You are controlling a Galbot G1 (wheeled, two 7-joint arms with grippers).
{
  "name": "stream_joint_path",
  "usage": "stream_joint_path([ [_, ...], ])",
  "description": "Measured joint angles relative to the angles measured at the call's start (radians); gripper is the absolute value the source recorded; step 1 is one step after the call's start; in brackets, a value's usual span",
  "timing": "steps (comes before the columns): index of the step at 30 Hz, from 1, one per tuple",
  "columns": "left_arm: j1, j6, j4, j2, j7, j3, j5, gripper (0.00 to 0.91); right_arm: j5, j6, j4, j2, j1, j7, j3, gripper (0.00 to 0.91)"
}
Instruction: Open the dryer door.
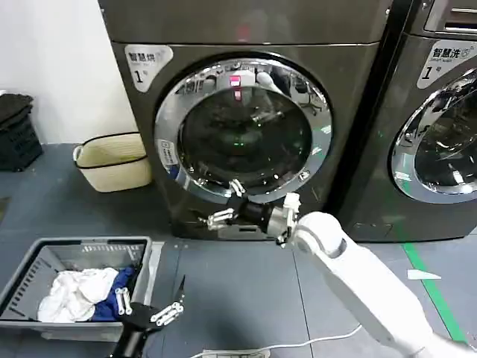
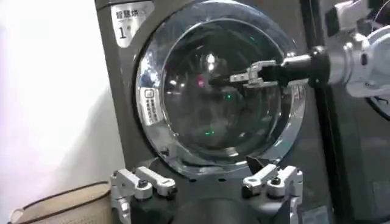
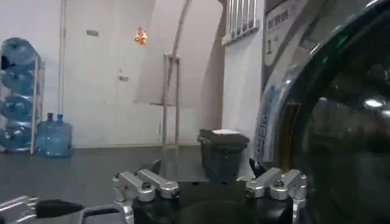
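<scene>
Nearest the robot, low in the head view, the left gripper [image 1: 153, 306] hangs above the grey floor [image 1: 246, 291] with its fingers spread and nothing between them. It sits just beside a grey laundry basket [image 1: 30, 272] that holds white and blue clothes [image 1: 82, 292].

Farther forward, the white right arm [image 1: 358, 283] reaches from the lower right toward the dryer [image 1: 246, 112]. Its right gripper [image 1: 226, 203] is at the lower edge of the dryer door [image 1: 242, 130], fingers parted and empty, with the fingertips clear of the chrome ring. In the left wrist view the same gripper [image 2: 241, 76] shows in front of the dark door glass [image 2: 213, 103].

The round door lies closed, flat against the front of the dark grey machine, which stands at the middle of the scene.

A cream fabric basket [image 1: 113, 160] sits on the floor to the dryer's left, against the white wall. A second machine [image 1: 432, 112] stands just beside the dryer on the right.
</scene>
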State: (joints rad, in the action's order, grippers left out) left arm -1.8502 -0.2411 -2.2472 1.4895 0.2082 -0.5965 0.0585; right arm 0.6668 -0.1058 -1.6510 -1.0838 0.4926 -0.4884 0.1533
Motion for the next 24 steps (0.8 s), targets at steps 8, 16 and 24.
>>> stream_joint_path([
  [8, 0.002, 0.000, 0.004, 0.001, 0.000, 0.000, 0.000, 0.907, -0.012, 0.012, 0.058, -0.037, -0.055, 0.053, 0.052, 0.907],
  [16, 0.002, 0.000, 0.004, 0.001, 0.000, 0.002, 0.000, 0.907, -0.012, 0.010, 0.118, -0.071, -0.108, 0.059, 0.093, 0.907],
  [24, 0.003, -0.001, 0.006, 0.001, 0.000, 0.003, -0.001, 0.907, -0.013, 0.009, 0.175, -0.105, -0.148, 0.084, 0.125, 0.907],
])
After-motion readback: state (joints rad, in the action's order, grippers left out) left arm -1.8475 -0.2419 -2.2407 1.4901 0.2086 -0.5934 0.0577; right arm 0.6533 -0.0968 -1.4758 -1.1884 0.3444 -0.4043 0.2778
